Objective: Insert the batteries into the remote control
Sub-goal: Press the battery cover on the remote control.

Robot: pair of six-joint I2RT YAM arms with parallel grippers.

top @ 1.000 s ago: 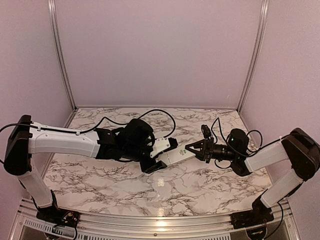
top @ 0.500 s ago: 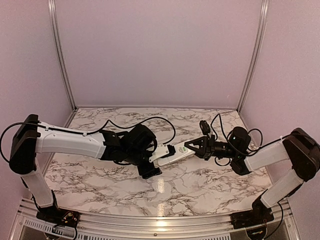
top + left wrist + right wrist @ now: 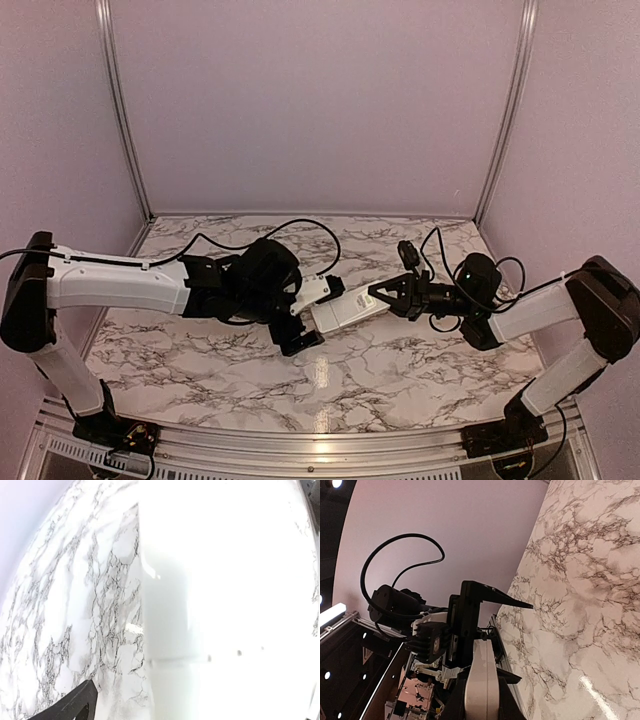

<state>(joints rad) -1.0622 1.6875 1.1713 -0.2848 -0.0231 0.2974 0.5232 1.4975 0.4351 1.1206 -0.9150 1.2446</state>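
Note:
The white remote control (image 3: 345,308) hangs level above the marble table (image 3: 400,370) between the two arms. My right gripper (image 3: 380,298) is shut on its right end. In the right wrist view the remote control (image 3: 481,680) shows edge-on, pinched between my dark fingers (image 3: 454,707). My left gripper (image 3: 318,315) stands wide open around the remote's left end, its jaws apart from it. In the left wrist view the remote's plain white face (image 3: 225,605) fills the right side, with one black fingertip (image 3: 75,707) well left of it. The batteries are out of view.
Black cables (image 3: 300,228) loop over the back of the table behind both wrists. Lilac walls (image 3: 320,100) with metal corner posts (image 3: 120,110) close the space in. A metal rail (image 3: 320,445) runs along the near edge by the arm bases.
My left gripper has opened wide and let go of the remote's left end. The right gripper has kept its grip, and the remote has shifted slightly left.

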